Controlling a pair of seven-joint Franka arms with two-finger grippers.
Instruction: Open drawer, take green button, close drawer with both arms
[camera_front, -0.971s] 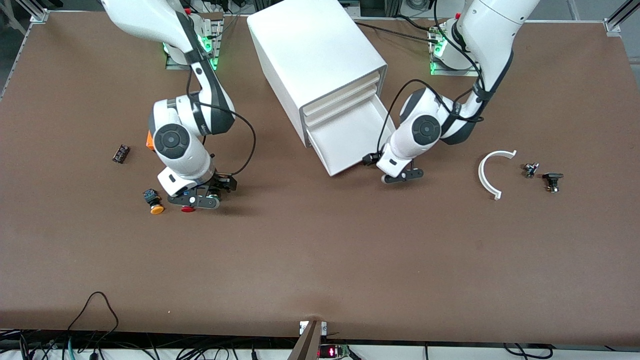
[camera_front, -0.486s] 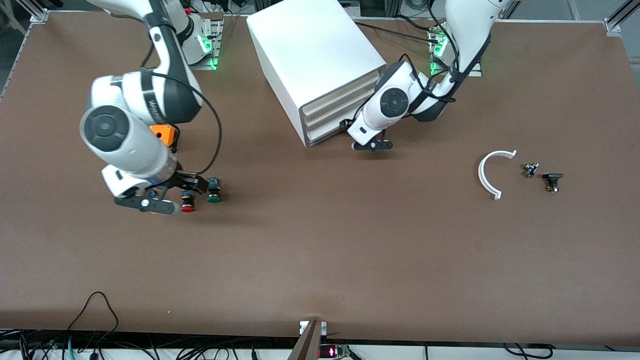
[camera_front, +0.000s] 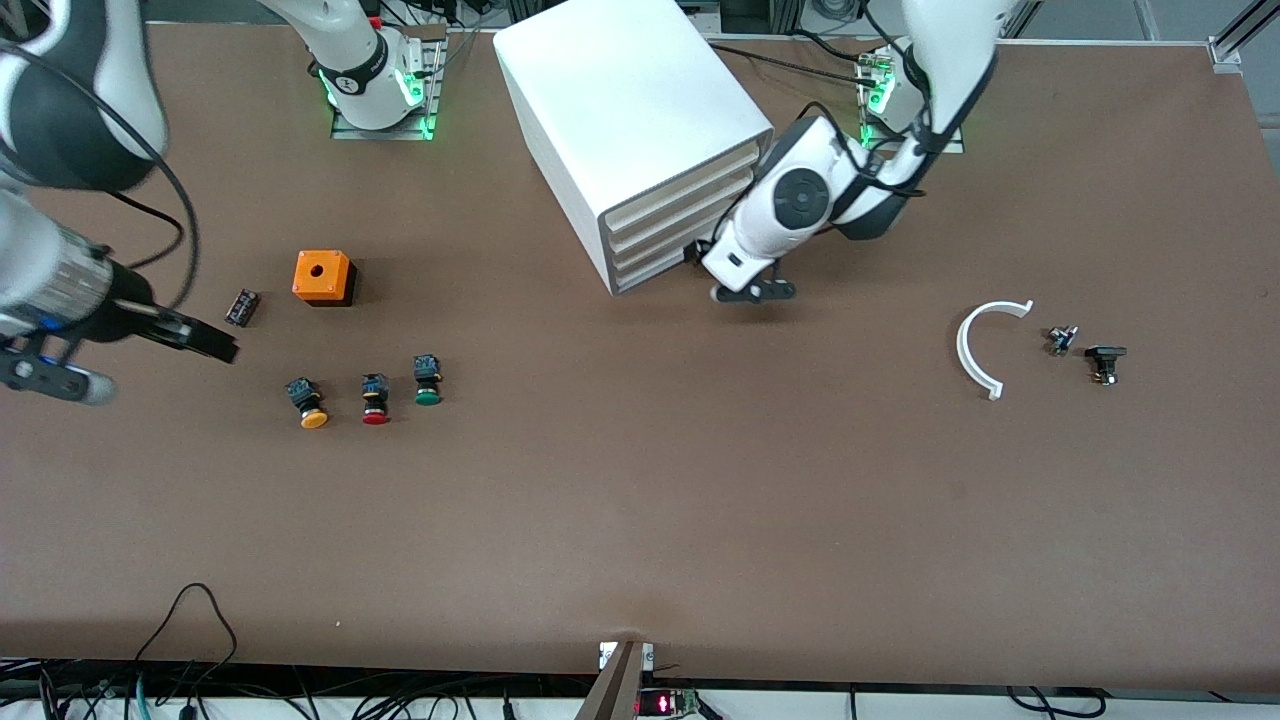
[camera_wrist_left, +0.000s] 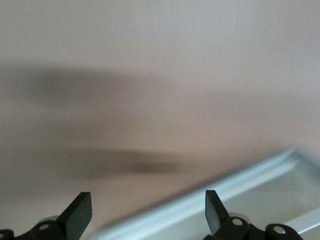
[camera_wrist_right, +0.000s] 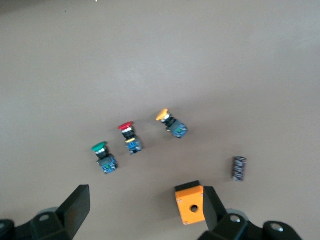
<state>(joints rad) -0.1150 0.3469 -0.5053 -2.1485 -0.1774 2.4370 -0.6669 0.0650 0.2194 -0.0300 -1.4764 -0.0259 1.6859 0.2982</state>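
The drawer (camera_front: 655, 262), the lowest one of the white cabinet (camera_front: 620, 100), is shut flush with the drawers above it. My left gripper (camera_front: 755, 293) is open and empty, low over the table just in front of the drawer. The left wrist view shows its open gripper (camera_wrist_left: 145, 210) and the drawer's white edge (camera_wrist_left: 240, 185). The green-capped button (camera_front: 427, 385) lies on the table beside the red-capped one (camera_front: 375, 403). My right gripper (camera_front: 60, 380) is raised high at the right arm's end, open and empty. Its wrist view shows the open gripper (camera_wrist_right: 145, 210) and the button (camera_wrist_right: 102, 155).
An orange-capped button (camera_front: 310, 405), an orange box (camera_front: 323, 277) and a small black part (camera_front: 242, 307) lie near the buttons. A white curved piece (camera_front: 985, 345) and two small parts (camera_front: 1062, 338) (camera_front: 1105, 362) lie toward the left arm's end.
The left gripper pushed the open drawer shut and stays in front of it. The right gripper rose away toward its end.
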